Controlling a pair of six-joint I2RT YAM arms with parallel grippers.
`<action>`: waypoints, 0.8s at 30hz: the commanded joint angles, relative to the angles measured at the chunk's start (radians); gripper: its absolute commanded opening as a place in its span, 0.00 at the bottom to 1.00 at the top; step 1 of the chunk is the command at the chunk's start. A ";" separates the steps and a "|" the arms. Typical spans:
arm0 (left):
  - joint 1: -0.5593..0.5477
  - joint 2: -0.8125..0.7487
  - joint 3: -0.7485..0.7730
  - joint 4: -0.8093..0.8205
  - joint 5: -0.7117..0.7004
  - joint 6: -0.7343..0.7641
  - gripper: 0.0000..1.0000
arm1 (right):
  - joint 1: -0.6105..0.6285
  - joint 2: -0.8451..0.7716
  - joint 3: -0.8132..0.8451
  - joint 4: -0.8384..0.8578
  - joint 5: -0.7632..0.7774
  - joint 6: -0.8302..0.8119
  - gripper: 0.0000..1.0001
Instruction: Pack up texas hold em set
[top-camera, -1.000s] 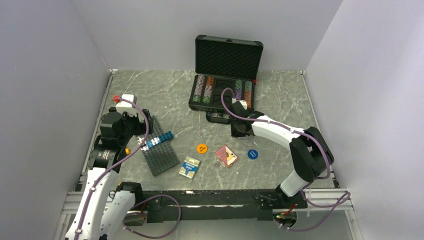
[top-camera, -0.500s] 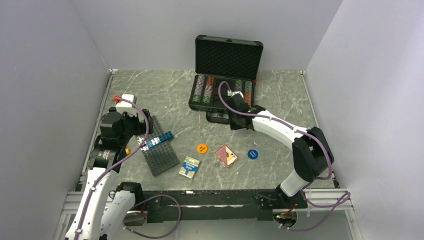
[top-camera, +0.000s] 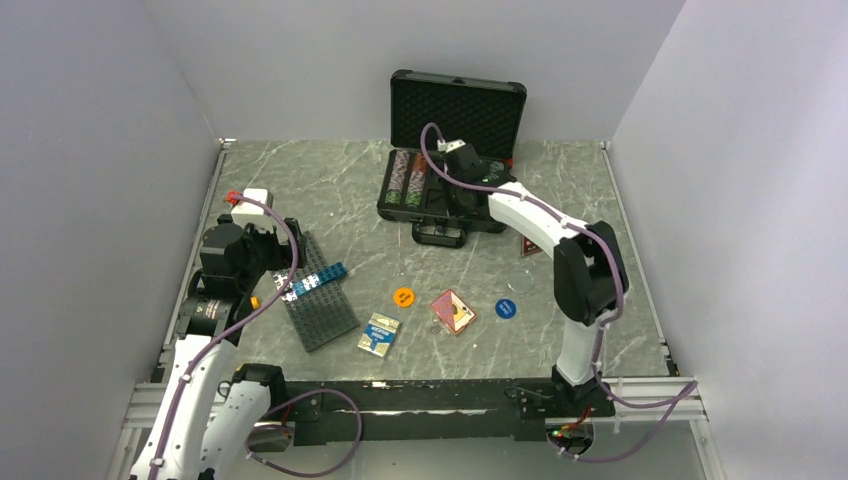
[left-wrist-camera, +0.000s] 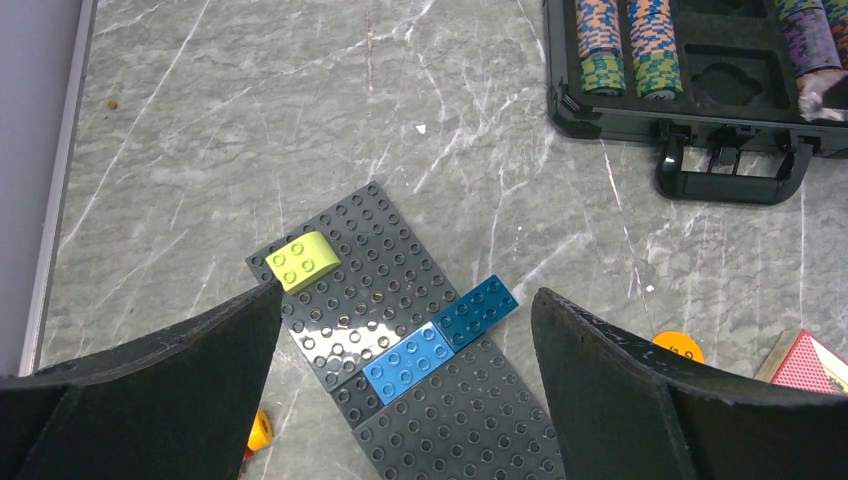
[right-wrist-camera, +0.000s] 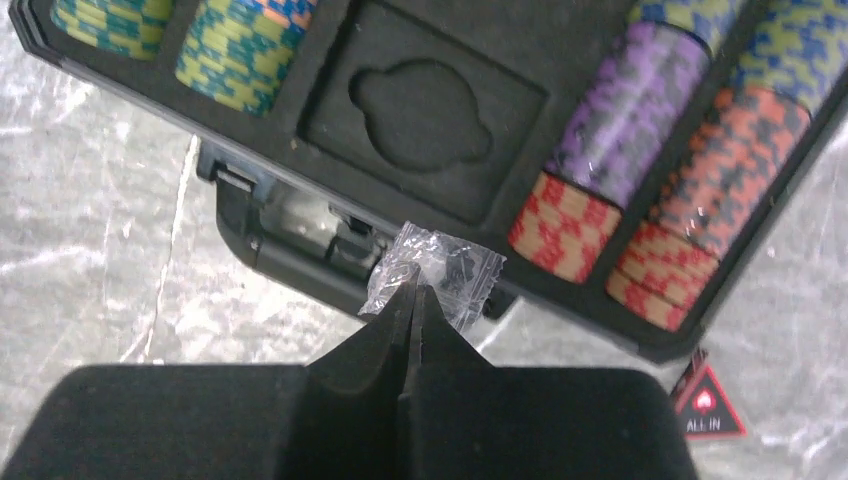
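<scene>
Your black rectangular hard case (top-camera: 458, 110) stands open on the grey marbled bench (top-camera: 300, 180), foam-lined lid upright. Inside, 2 striped chip rows (right-wrist-camera: 235, 45) fill its left end and 2 more (right-wrist-camera: 640, 150) its right, with a shaped foam recess (right-wrist-camera: 425, 105) between them. Your right tool (right-wrist-camera: 410, 290) is pressed together, pinching a crinkled clear plastic bag (right-wrist-camera: 450, 270) above the case's front wall. A red triangle (right-wrist-camera: 705, 400) lies just beside the case's front right corner. Your left tool (left-wrist-camera: 405, 295) is spread, well apart from the case, over the dark grey studded plate (left-wrist-camera: 400, 290).
</scene>
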 joint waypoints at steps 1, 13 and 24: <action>-0.003 -0.012 0.017 0.020 -0.009 0.006 0.99 | -0.007 0.081 0.130 0.003 -0.032 -0.077 0.00; -0.003 -0.016 0.021 0.018 0.000 0.007 0.99 | -0.026 0.294 0.338 -0.046 -0.068 -0.131 0.00; -0.002 -0.016 0.022 0.020 0.003 0.009 0.99 | -0.058 0.348 0.354 -0.071 -0.147 -0.121 0.00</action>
